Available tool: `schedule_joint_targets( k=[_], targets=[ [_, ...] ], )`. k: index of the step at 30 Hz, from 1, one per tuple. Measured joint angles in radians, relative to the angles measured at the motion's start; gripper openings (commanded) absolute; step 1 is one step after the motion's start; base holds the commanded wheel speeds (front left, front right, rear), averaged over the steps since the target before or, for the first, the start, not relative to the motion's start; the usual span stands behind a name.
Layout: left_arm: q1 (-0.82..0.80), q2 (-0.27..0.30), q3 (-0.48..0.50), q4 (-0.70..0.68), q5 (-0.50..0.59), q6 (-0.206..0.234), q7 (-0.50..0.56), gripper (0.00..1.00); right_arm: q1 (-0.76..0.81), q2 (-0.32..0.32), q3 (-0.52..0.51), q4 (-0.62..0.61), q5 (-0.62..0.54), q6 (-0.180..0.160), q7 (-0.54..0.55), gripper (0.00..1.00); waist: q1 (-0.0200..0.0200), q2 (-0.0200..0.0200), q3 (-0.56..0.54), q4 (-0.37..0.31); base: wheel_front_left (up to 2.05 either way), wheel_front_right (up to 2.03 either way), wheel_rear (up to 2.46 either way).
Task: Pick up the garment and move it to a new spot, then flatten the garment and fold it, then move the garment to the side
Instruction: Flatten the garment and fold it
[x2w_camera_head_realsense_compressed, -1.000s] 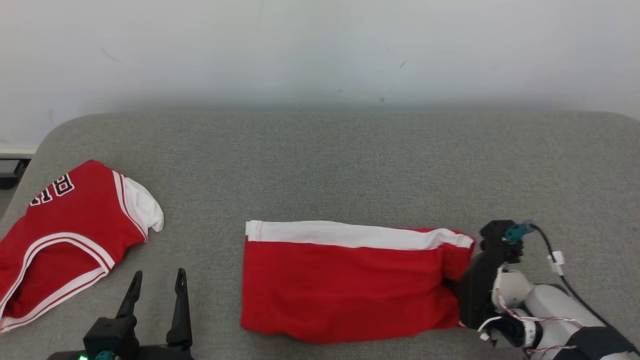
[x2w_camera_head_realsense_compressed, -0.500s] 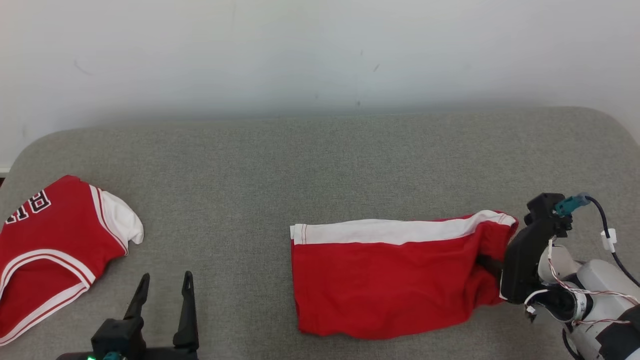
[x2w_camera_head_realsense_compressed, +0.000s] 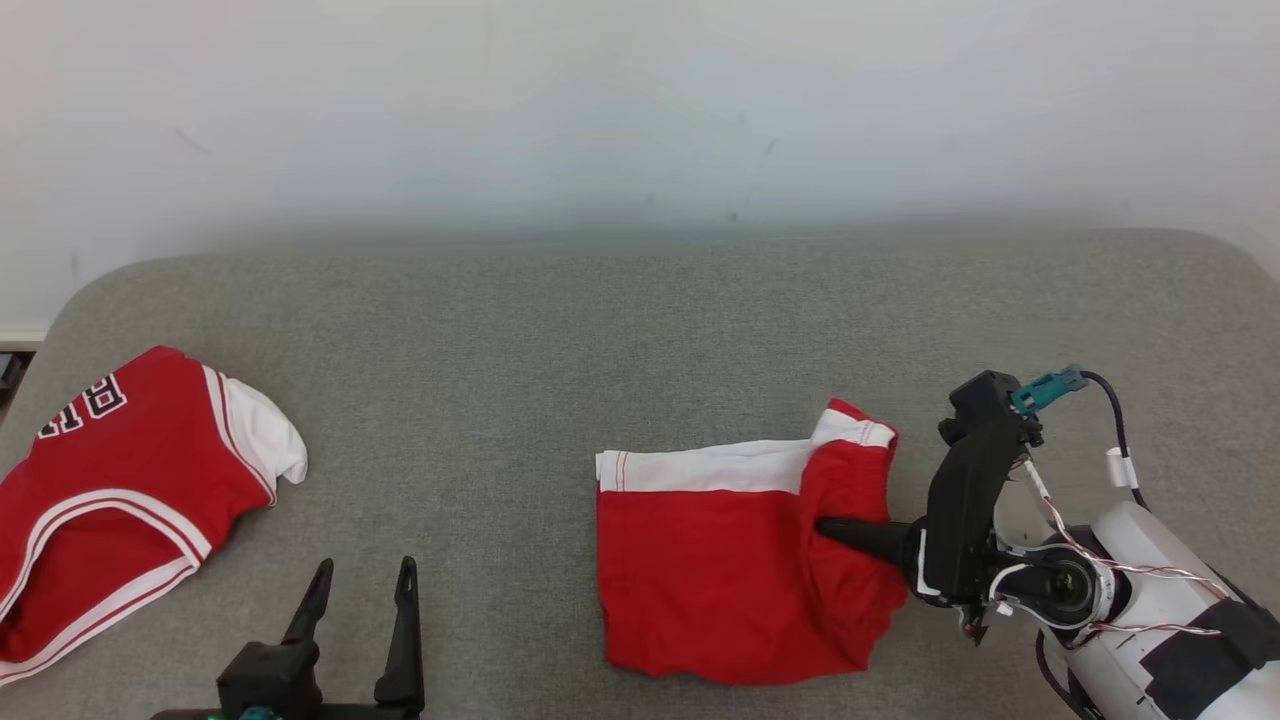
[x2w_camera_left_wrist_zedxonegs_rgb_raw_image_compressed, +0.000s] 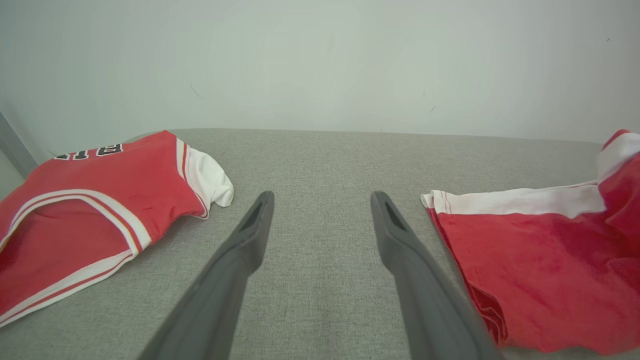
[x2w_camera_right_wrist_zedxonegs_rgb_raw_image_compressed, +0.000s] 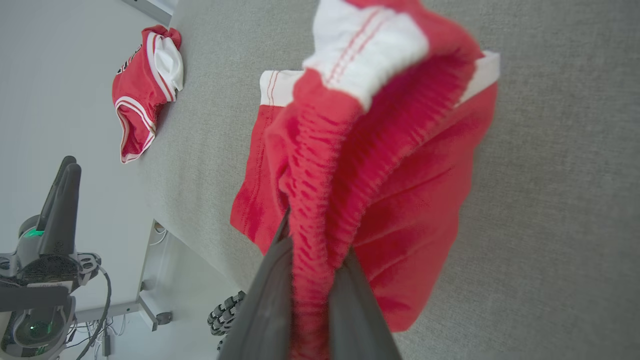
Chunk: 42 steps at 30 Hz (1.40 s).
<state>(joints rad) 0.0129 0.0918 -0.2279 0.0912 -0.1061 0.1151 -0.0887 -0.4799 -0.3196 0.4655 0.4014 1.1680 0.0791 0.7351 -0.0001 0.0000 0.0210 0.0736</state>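
Since the earlier frame, the right end of the red shorts has come over leftward, doubling them up.

Head view: the shorts lie right of centre on the grey padded tabletop, white wall behind. The right gripper is clamped on their waistband. The left gripper sits low left, fingers apart, empty. A red jersey lies far left.

Left wrist view: spread fingers over bare surface between jersey and shorts.

Right wrist view: gathered elastic waistband pinched and lifted; table leg and cables below the edge.
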Motion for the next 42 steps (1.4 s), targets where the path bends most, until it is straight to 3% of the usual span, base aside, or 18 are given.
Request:
schedule_joint_targets(
  k=[22, 32, 33, 34, 35, 36, 42],
  targets=[
    [-0.044, -0.021, -0.047, 0.038, 0.000, -0.010, -0.002, 1.00, -0.032, 0.103, 0.019, 0.044, 0.002, -0.133, 0.031, 0.00, 0.0000, 0.0000, 0.025, 0.114, 0.00, 0.00, 0.00],
    [-0.060, -0.027, -0.056, 0.055, -0.020, -0.010, -0.014, 1.00, -0.046, 0.121, 0.023, 0.088, -0.008, -0.151, 0.021, 0.00, 0.0000, 0.0000, 0.039, 0.158, 0.00, 0.00, 0.00],
    [-0.060, -0.027, -0.055, 0.055, -0.021, -0.010, -0.015, 1.00, -0.050, 0.124, 0.025, 0.095, -0.013, -0.155, 0.020, 0.10, 0.0001, 0.0001, 0.040, 0.160, 0.00, 0.00, 0.00],
    [-0.060, -0.027, -0.054, 0.057, -0.021, -0.010, -0.018, 1.00, -0.057, 0.128, 0.026, 0.102, -0.019, -0.158, 0.012, 0.33, 0.0000, 0.0000, 0.040, 0.162, 0.00, 0.00, 0.00],
    [-0.060, -0.027, -0.054, 0.058, -0.021, -0.010, -0.018, 1.00, -0.064, 0.131, 0.026, 0.108, -0.020, -0.159, 0.011, 0.63, 0.0000, 0.0000, 0.041, 0.162, 0.00, 0.00, 0.00],
    [-0.060, -0.027, -0.053, 0.060, -0.022, -0.010, -0.018, 1.00, -0.068, 0.131, 0.026, 0.109, -0.020, -0.159, 0.011, 1.00, 0.0000, 0.0000, 0.041, 0.162, 0.00, 0.00, 0.00],
    [-0.058, -0.027, -0.037, 0.066, -0.028, -0.009, -0.027, 1.00, -0.087, 0.141, 0.032, 0.116, -0.021, -0.156, 0.003, 1.00, 0.0001, 0.0000, 0.037, 0.149, 0.00, 0.00, 0.00]
  ],
)
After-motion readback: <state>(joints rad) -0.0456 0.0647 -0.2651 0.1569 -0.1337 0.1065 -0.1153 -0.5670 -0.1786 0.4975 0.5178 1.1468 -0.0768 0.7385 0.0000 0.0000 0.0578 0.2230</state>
